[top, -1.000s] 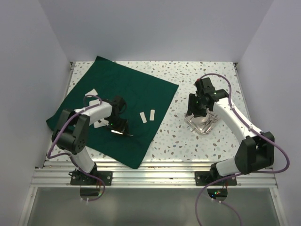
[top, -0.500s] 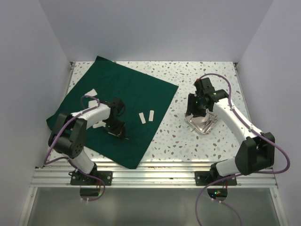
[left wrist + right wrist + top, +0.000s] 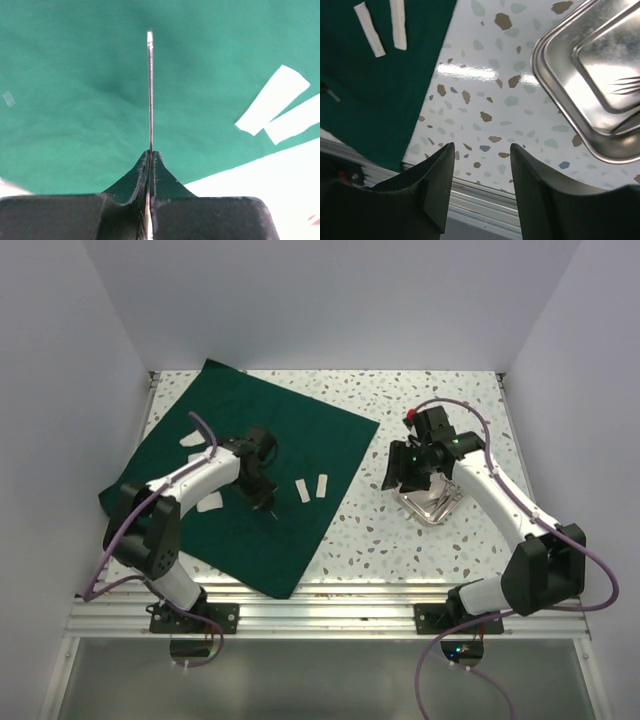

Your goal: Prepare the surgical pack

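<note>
Left gripper (image 3: 150,156) pinched tight on a thin steel instrument (image 3: 150,90), over the dark green cloth (image 3: 300,425) spread flat on the table's (image 3: 485,100) left side. Right gripper (image 3: 481,150) spread, nothing between the fingers, beside the steel tray (image 3: 560,85). Two white strips (image 3: 311,487) lie on the cloth.

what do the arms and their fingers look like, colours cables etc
The left arm and right arm match: white links between bulky black joints, on black bases bolted to a metal rail. A purple cable loops along each. The left gripper and right gripper are black, with flat, tapered matte fingers. A small red part sits near the right wrist.
</note>
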Robot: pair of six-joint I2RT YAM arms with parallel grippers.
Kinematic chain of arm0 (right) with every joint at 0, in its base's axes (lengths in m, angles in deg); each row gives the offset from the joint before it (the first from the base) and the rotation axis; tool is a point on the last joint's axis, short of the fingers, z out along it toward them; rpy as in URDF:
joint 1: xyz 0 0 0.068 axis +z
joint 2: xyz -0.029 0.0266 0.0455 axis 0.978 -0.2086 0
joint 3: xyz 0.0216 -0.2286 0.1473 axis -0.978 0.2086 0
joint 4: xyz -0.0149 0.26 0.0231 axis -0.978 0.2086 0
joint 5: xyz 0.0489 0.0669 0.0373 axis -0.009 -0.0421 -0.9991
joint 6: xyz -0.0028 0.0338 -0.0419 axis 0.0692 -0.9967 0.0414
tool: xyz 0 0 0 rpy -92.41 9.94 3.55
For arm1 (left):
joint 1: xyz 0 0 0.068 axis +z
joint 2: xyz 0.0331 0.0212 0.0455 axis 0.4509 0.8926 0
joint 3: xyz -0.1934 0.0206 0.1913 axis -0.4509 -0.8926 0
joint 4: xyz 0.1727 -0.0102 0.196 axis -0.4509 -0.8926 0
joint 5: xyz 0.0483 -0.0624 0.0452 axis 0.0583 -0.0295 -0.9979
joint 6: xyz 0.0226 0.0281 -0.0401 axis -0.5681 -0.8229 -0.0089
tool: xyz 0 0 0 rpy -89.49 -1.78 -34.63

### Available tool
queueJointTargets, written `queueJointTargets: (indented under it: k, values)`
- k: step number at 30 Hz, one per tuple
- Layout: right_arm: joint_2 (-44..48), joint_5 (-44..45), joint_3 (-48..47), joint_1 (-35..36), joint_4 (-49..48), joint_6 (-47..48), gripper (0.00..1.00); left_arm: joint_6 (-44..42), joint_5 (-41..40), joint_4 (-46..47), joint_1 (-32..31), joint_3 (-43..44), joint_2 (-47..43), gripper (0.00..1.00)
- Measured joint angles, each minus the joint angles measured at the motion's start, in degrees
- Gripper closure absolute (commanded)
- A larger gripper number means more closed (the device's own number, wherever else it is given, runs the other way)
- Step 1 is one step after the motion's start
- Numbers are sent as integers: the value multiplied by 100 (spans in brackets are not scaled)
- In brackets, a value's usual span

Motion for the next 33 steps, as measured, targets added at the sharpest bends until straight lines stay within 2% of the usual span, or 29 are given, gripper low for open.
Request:
queueJointTargets:
  k: [4,6,10,14,18,26,29,33]
  values:
    - [-105,-599,-50,35,-83,26,46,-798,-129,332,-350,42,-352,100]
    - [-258,-916,-127,94,-157,28,42,-1187,-37,629,-474,-160,-728,100]
    - [-496,-1690,-166,223,-544,-87,30,-2004,645,1499,-509,-586,-1438,100]
    - [-588,-2441,-168,422,-1211,-444,26,-2677,1545,2393,-601,-756,-1620,100]
    - [-769,-2647,-367,901,-1574,-682,26,-3091,2387,2957,-791,-868,-1617,100]
    - [-909,-2282,-490,1467,-1738,-935,33,-3410,3156,3397,-1027,-881,-1617,100]
    - [-914,-2184,-490,1488,-1744,-970,39,-3423,3195,3403,-1067,-881,-1615,100]
    - [-1010,-2096,-490,1543,-1812,-1069,55,-3416,3351,3567,-1176,-881,-1615,100]
